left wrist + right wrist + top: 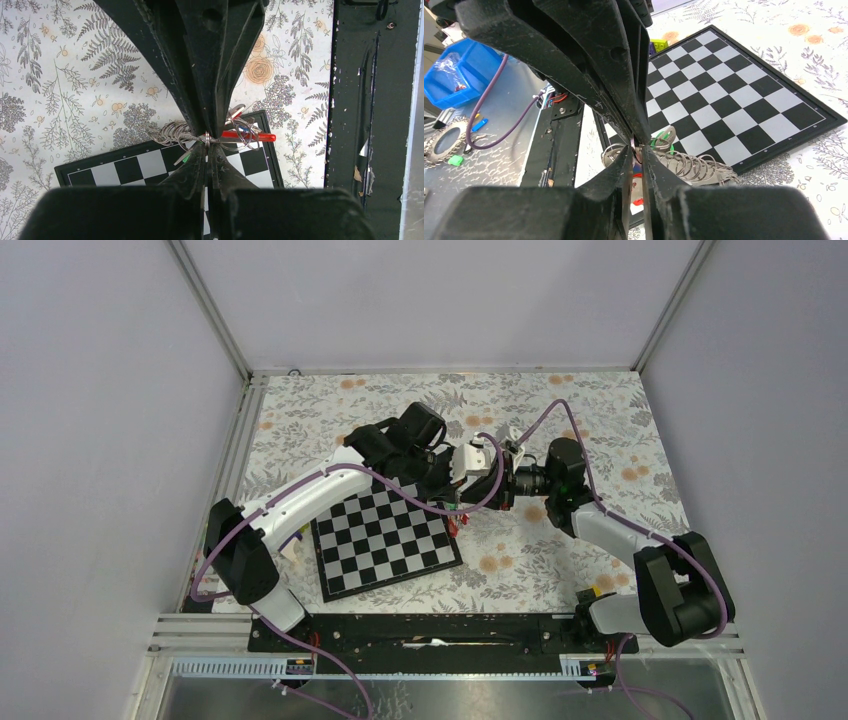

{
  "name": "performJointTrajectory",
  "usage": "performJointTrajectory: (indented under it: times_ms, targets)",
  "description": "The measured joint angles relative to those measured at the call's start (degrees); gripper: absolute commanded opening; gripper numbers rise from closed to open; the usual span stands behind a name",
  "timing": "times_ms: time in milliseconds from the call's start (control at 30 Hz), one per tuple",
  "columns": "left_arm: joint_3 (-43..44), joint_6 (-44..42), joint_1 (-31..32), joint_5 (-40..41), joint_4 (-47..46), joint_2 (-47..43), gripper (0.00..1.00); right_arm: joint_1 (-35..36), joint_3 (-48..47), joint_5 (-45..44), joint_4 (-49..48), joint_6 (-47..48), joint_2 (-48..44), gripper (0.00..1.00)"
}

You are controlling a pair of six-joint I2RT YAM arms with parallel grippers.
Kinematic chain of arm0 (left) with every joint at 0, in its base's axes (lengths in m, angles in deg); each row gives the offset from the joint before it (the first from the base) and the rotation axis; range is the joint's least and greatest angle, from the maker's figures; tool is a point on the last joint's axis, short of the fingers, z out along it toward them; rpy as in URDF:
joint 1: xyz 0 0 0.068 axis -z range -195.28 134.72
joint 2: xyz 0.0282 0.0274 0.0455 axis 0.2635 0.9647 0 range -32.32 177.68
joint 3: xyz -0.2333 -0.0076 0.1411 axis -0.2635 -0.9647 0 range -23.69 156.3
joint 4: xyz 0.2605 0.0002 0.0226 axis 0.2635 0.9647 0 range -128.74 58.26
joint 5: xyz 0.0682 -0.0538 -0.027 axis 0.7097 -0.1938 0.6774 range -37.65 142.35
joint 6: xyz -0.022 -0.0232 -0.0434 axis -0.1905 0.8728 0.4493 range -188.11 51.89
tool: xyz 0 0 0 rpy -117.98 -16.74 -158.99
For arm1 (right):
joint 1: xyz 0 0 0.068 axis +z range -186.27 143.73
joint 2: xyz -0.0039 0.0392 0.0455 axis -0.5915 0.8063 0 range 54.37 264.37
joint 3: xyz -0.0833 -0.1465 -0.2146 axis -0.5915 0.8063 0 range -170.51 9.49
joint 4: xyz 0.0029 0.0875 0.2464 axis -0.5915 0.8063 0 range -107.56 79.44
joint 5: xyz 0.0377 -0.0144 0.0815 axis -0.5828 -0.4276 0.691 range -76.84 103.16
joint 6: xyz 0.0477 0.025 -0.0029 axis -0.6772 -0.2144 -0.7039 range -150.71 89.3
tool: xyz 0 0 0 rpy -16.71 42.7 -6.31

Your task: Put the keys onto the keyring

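Left hand and right hand meet tip to tip, each pinching the same small metal ring among the keys. The bunch is held over the chessboard's far right corner, with the red keyring alongside.

Plain pale lilac-grey walls close the space on three sides, and slim aluminium corner posts join them. A white tablecloth printed with grey ferns and orange flowers lies in even, soft light. A black metal rail runs along its near edge.
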Motion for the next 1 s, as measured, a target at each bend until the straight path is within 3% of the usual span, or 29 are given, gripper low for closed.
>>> performJointTrajectory:
  times_ms: [133,667,1000]
  targets:
    - [0.0,0.4,0.0,-0.1,0.1,0.2,0.02,0.1,0.0,0.9,-0.2,-0.2,0.3,0.00]
    - [-5.4,-0.9,-1.6,-1.1,-6.6,-4.2,0.40,0.2,0.0,0.9,3.7,3.2,-3.6,0.00]
    - [-11.9,-5.2,-6.7,-7.4,-12.7,-9.3,0.46,-0.4,0.0,1.1,0.9,0.6,-5.2,0.00]
